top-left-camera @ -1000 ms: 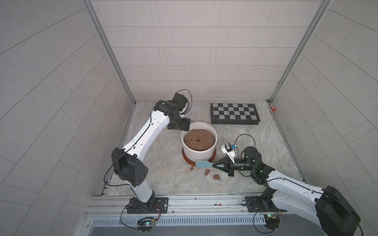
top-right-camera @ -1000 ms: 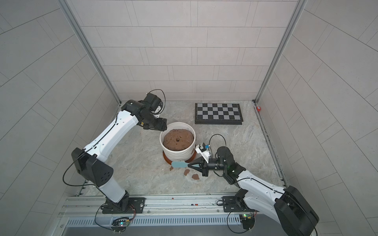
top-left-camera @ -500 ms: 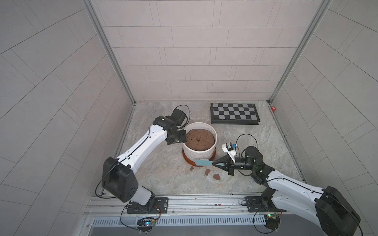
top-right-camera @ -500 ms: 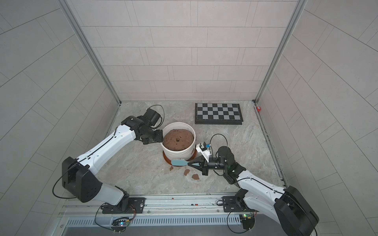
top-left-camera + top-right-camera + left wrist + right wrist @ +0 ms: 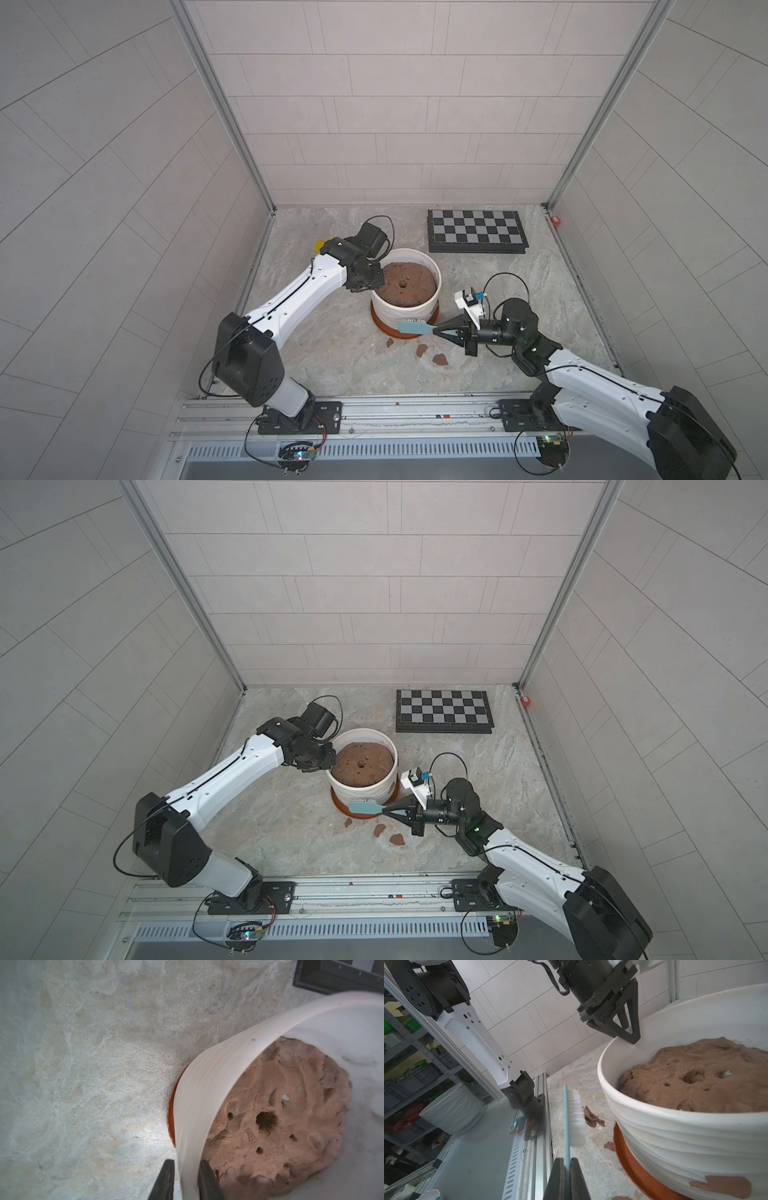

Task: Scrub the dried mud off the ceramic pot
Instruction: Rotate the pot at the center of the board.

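LEFT: left gripper (image 5: 185, 1178) narrowed astride the rim of the ceramic pot (image 5: 392, 313), pinching it | RIGHT: right gripper (image 5: 566, 1167) clamps blue brush (image 5: 413, 328), bristles near the pot's ribbed wall | POT: on saucer (image 5: 633, 1167), mid-table (image 5: 332, 345) | MUD: dried mud (image 5: 720, 1188) on wall, more lying on table.

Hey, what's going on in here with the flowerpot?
Two robot arms are cleaning a ceramic pot. The left gripper clamps its rim, one finger inside, one outside. The right gripper holds a blue brush, bristles facing the pot's lower side, apparently not touching. A patch of dried mud is on the wall; several flakes lie on the table.
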